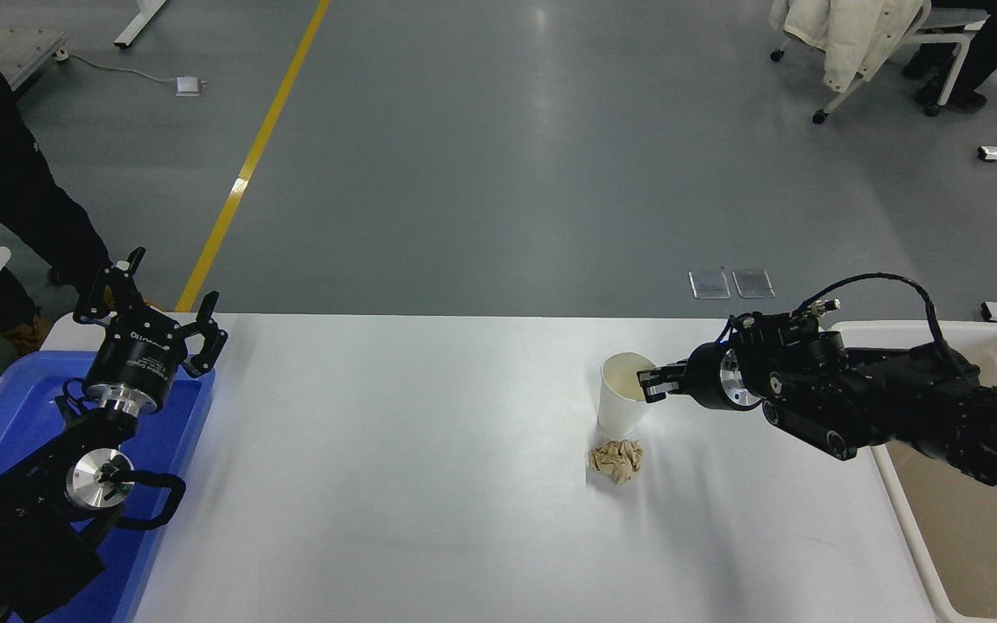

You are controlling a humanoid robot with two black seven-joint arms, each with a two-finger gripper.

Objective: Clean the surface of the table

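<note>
Table surface [429, 484] long axis left-right, right gripper [650, 381] at cup [621, 407]

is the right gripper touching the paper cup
Touching. In the head view the right gripper has its fingertips at the rim of the white paper cup, meeting it with no gap visible there.

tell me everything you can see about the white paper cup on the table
The paper cup is plain white, tapering toward its base, and looks like thin paper. It stands upright on the table surface, right of centre, mouth open with a cream-coloured inside. The right gripper reaches in from the right, its fingertips at the cup's rim; whether they actually pinch it is unclear. A crumpled brown paper ball lies just in front of it, close by its base.
</note>
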